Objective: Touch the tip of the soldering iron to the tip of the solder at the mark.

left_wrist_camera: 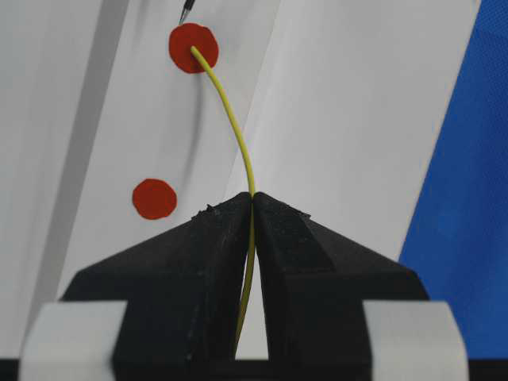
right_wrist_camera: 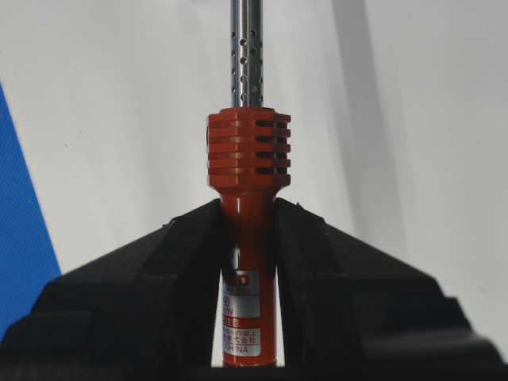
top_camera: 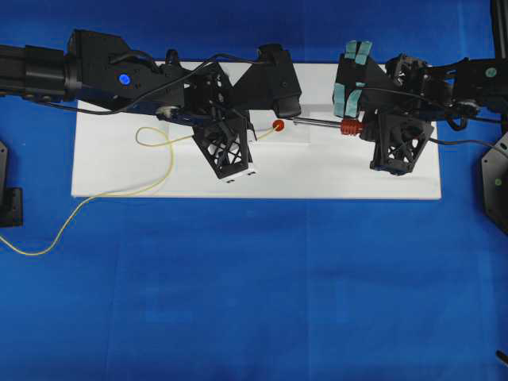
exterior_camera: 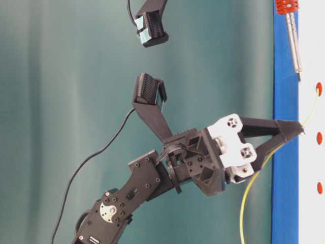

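While the left pincer (left_wrist_camera: pixel 252 208) pinched the solder (left_wrist_camera: pixel 231 119) with its free end resting on the upper red mark (left_wrist_camera: pixel 193 48), the right pincer (right_wrist_camera: pixel 248 218) was clamped on the soldering iron (right_wrist_camera: pixel 248 171) by its red handle, shaft level over the white board (top_camera: pixel 159 178). Iron tip (left_wrist_camera: pixel 185 12) sat just short of the mark, not touching the wire. Step in hand looked like final approach; next move probably needs a small, straight advance along the shaft. Open board around the mark; second red mark (left_wrist_camera: pixel 154 198) near, board edges well apart.
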Available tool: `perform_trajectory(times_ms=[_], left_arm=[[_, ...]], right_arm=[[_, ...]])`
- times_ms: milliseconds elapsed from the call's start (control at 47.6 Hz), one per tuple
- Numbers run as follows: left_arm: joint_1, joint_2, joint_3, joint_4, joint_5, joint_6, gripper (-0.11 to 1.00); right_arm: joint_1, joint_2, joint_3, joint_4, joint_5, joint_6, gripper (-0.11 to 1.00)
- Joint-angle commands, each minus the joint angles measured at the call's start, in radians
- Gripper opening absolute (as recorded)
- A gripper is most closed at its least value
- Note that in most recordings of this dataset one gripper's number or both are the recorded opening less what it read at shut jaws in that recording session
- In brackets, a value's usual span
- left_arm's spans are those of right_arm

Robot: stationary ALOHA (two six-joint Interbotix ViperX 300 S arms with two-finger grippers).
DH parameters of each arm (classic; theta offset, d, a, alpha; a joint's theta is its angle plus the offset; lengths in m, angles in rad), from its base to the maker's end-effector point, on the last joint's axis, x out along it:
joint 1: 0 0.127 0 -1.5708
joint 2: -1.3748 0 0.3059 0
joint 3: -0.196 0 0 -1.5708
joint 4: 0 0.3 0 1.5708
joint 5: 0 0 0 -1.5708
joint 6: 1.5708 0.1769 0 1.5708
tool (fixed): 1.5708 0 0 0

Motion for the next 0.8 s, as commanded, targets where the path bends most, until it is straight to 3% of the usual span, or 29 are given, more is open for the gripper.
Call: perform_trajectory(times_ms=[0,777], left_arm=[[-0.002,-0.014,-0.012,0.003,-0.002,-0.002,0.03],[-0.002,-0.014,-0.015,0.002,0.012,0.003,0.03]], right_arm=[[0.002,-0.011,-0.009,-0.002,-0.006,0.000,0.06],[0.006,0.067,-0.043,-0.003,-0.006,-0.002,0.06]])
